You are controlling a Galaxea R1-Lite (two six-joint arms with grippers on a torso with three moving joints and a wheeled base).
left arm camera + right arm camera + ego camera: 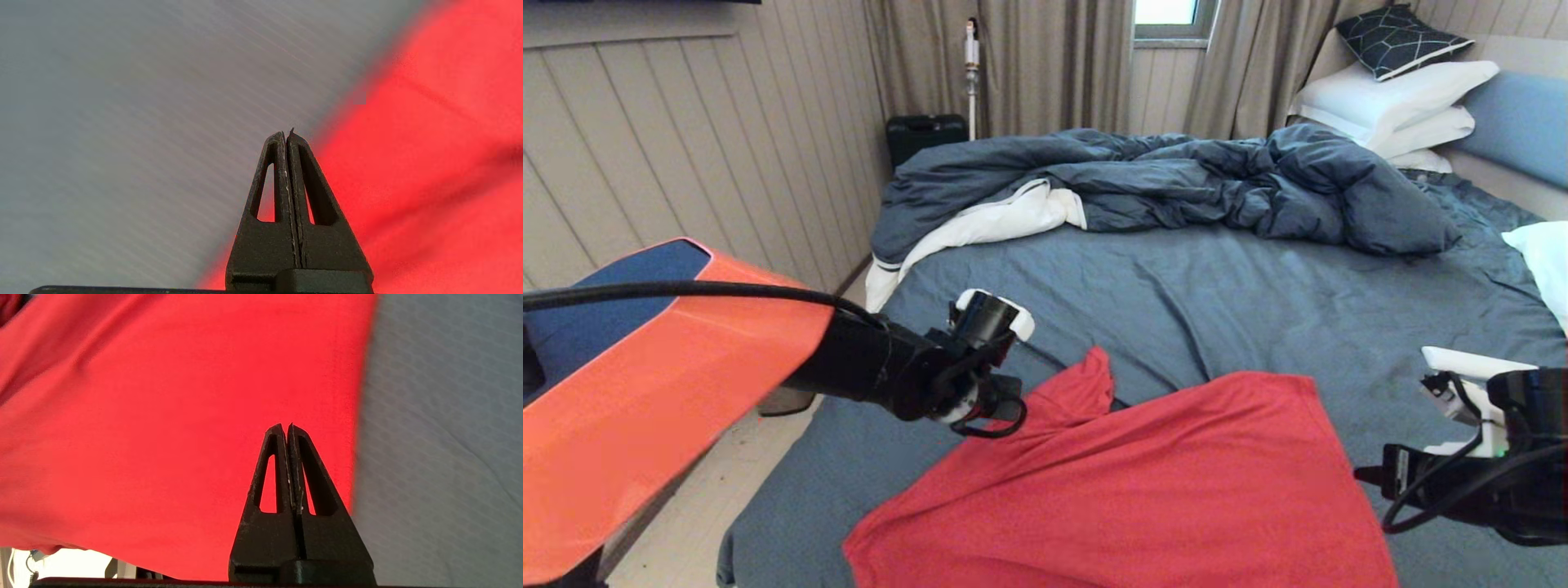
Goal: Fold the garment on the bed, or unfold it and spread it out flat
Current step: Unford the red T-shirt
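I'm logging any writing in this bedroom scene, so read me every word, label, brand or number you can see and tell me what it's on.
None can be read.
Red T-shirt: the side facing up is plain, no print or lettering in any view.
Dark patterned cushion: only pale lines, no text.
Black case by the wall: no label can be made out.
Both grippers: bare black fingers, no markings.
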